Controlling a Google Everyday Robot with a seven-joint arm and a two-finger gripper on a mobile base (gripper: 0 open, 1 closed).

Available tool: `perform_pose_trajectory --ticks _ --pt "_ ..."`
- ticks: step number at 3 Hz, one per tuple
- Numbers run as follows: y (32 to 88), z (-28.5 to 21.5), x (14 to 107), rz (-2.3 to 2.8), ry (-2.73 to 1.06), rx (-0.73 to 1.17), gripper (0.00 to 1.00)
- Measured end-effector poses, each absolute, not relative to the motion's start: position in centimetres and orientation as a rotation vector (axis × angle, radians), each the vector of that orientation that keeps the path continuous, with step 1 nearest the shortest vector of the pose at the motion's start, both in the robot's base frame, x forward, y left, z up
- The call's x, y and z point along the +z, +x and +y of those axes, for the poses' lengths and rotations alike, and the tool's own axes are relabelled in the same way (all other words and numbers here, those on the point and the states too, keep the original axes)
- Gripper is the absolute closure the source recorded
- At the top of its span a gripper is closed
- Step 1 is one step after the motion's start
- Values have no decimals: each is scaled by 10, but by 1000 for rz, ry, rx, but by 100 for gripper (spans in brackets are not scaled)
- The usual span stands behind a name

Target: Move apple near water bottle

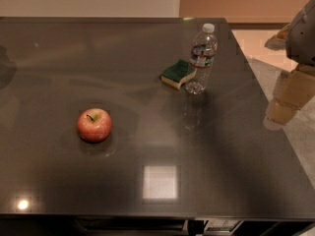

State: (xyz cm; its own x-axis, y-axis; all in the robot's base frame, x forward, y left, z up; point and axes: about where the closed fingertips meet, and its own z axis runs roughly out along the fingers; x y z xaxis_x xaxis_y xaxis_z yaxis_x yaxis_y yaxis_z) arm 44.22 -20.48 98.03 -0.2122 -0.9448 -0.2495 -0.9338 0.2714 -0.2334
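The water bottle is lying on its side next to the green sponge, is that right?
No. The camera view shows the clear plastic water bottle standing upright next to the green-and-yellow sponge. The claw hangs beyond the dark table's right edge.

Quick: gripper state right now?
Gripper: beyond the right edge of the table, far from the apple; fully open.

Glossy, smooth dark table (98,53), clear plastic water bottle (201,58) at 1 o'clock, shiny-skinned apple (94,125) at 8 o'clock, porous sponge (177,73), matt tan gripper (288,97) at 3 o'clock.
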Motion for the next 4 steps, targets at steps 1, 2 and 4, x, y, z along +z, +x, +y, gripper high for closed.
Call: perform_pose_trajectory --ticks 1,2,4 --pt "450 -169 978 2137 -1703 44 0" --pt "455 -122 969 2050 -1686 160 0" --pt "454 -21 938 1874 -1729 288 0"
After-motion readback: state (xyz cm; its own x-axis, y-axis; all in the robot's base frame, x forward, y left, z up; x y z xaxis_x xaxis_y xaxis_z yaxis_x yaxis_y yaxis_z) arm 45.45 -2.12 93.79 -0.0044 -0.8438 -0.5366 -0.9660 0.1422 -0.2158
